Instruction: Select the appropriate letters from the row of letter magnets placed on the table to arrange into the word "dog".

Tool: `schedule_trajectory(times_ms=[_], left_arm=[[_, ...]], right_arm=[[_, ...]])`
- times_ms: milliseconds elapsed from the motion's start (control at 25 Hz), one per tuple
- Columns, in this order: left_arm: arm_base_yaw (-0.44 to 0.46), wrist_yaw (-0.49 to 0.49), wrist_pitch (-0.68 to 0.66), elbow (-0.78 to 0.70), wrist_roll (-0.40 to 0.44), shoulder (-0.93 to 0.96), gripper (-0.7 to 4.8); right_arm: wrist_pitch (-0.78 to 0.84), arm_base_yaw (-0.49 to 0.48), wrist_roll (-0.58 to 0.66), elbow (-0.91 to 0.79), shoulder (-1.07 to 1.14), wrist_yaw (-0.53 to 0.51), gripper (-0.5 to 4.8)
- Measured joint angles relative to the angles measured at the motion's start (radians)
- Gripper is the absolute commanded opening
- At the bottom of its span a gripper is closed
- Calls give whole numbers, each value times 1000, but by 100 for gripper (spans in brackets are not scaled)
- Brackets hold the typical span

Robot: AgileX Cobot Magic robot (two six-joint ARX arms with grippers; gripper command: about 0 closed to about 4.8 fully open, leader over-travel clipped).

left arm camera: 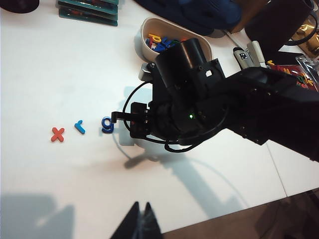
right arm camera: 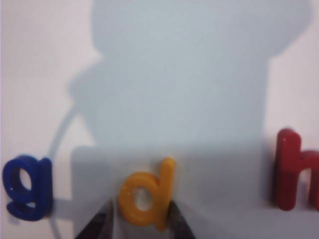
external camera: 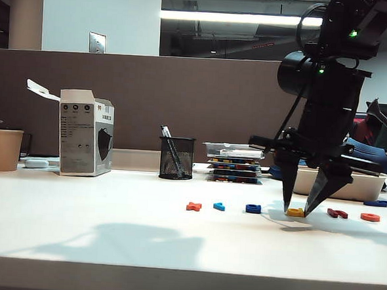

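The only readable characters are the letter magnets themselves, lying in a row on the bench (external camera: 78, 210) toward its right end. The orange magnet (left arm camera: 58, 134) reads as an "x", and the dark blue magnet (right arm camera: 27, 187) beside the small light-blue one is a "g". The yellow magnet (right arm camera: 146, 196) is a "d", and the dark red magnet (right arm camera: 294, 171) next to it an "h". The print on the white carton (external camera: 84, 132) at the bench's back left is too small to read.
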Motion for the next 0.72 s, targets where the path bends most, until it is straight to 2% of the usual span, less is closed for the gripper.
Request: schedule_trajectory(times_ms=[200, 280, 359, 679, 719], left_arm=[[0, 0, 0, 0, 0, 0, -3], [0, 0, 0, 0, 0, 0, -2], [0, 0, 0, 0, 0, 0, -2], [0, 0, 0, 0, 0, 0, -2], [0, 0, 0, 0, 0, 0, -2]], right_arm=[[-29, 8, 0, 2, -2, 1, 142], [-30, 8, 0, 2, -2, 12, 109], [-33, 8, 0, 1, -2, 22, 102], [-24, 8, 0, 1, -2, 18, 121], [-24, 8, 0, 1, -2, 17, 145]])
